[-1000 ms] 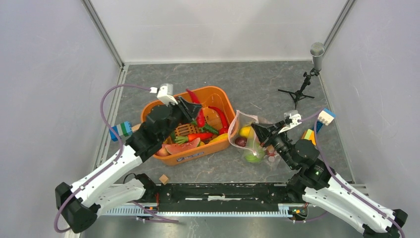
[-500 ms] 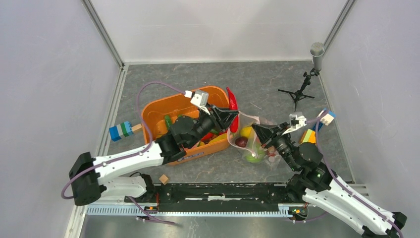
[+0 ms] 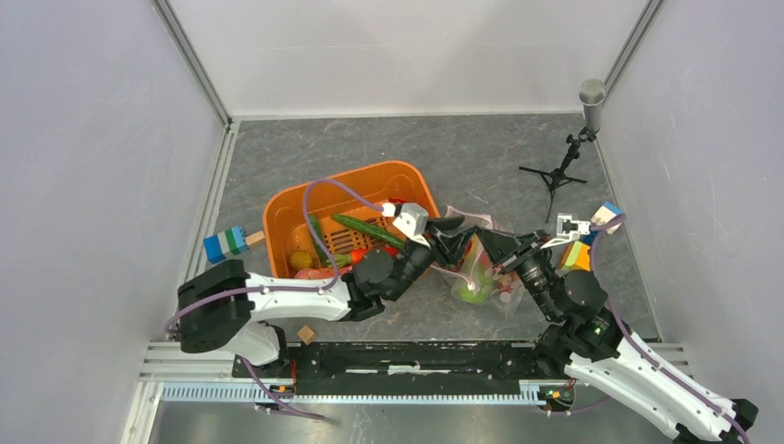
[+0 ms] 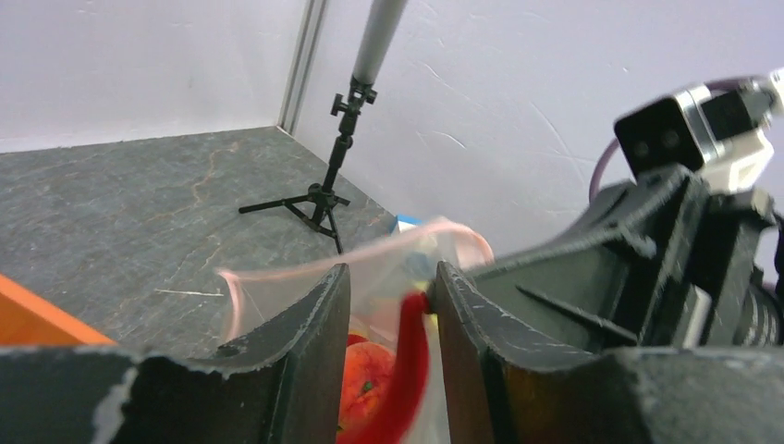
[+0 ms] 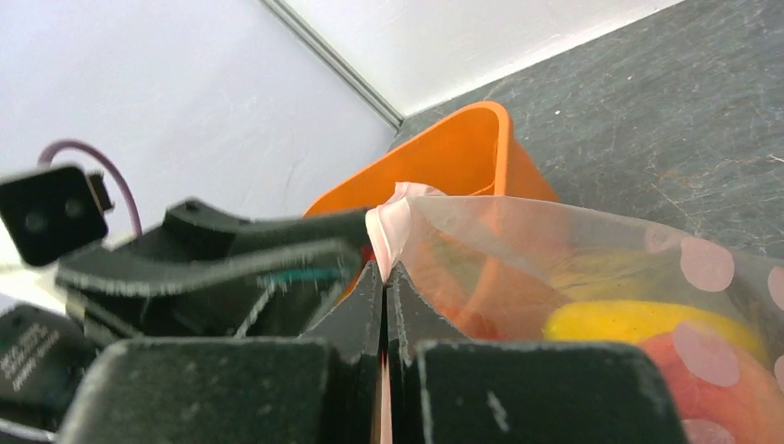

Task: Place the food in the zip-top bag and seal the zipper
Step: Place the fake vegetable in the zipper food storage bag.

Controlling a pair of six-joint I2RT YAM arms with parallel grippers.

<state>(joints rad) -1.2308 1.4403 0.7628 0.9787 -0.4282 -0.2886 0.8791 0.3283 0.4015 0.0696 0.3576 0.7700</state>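
The zip-top bag (image 3: 483, 277) lies right of the orange tub (image 3: 287, 208), its mouth held up. My right gripper (image 3: 488, 242) is shut on the bag's pink zipper strip (image 5: 388, 224), as the right wrist view (image 5: 384, 268) shows. My left gripper (image 3: 453, 236) reaches over the bag's mouth. In the left wrist view (image 4: 388, 273) its jaws stand apart, and a blurred red chilli (image 4: 409, 370) hangs between them over an orange-red fruit (image 4: 365, 379) in the bag. A yellow piece (image 5: 638, 324) also lies in the bag. More food, including a green cucumber (image 3: 365, 228), stays in the tub.
A microphone stand (image 3: 564, 166) is at the back right. Coloured blocks lie left of the tub (image 3: 226, 243) and right of the bag (image 3: 606, 217). A small wooden cube (image 3: 306, 334) sits near the front rail.
My left arm swung right from the tub, carrying the red chilli to the bag's mouth; its jaws now stand apart round it. My right gripper kept hold of the bag's rim.
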